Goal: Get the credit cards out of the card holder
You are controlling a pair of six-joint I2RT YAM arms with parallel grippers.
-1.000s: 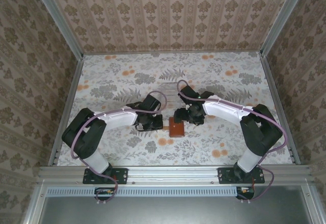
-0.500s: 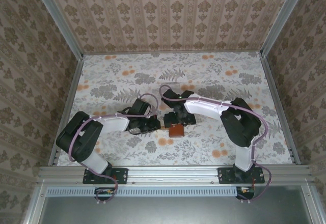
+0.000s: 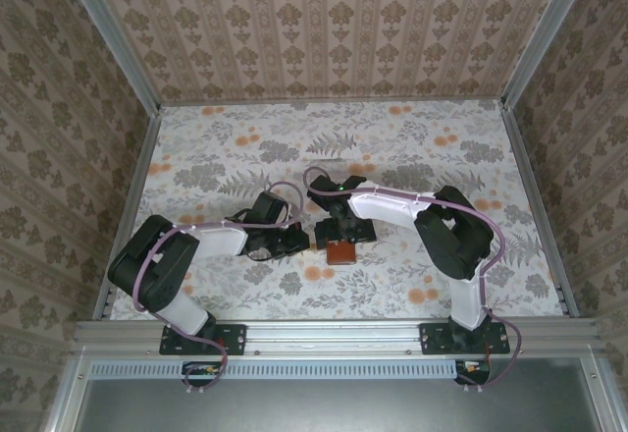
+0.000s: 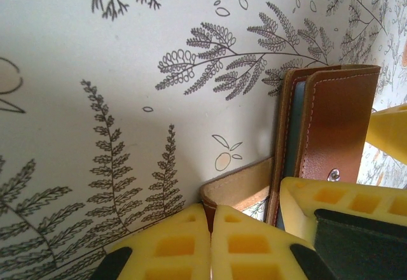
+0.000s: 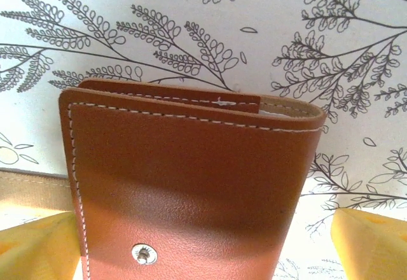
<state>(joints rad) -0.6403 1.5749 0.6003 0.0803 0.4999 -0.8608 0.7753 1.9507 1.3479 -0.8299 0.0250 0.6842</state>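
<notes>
left wrist: blue lining (image 4: 294, 127) inside card holder (image 4: 334, 121), left fingers (image 4: 178, 248) seemingly clamping its flap (image 4: 238, 188) | right wrist: snap stud (image 5: 144, 253), right fingers (image 5: 365, 242) spread | top: left arm (image 3: 211, 238), right arm (image 3: 392, 206) bent inward

Soft, even light fills the top view; the bench (image 3: 412, 147) is bright without glare, and the arms (image 3: 221, 239) throw only faint, short shadows on it. This view is a little soft, so the holder (image 3: 340, 251) is just a small brown patch. In the left wrist view the bench is bright at the top and greys into shadow near the left end effector (image 4: 212, 229), whose yellow fingers (image 4: 172, 248) are slightly blurred. In the right wrist view the holder's stitching is sharp, a pale sheen lies on the leather near the snap (image 5: 144, 253) with a darker shadow beside it, and the fingers (image 5: 38, 245) of the right end effector (image 5: 203, 242) are out of focus in the lower corners.
</notes>
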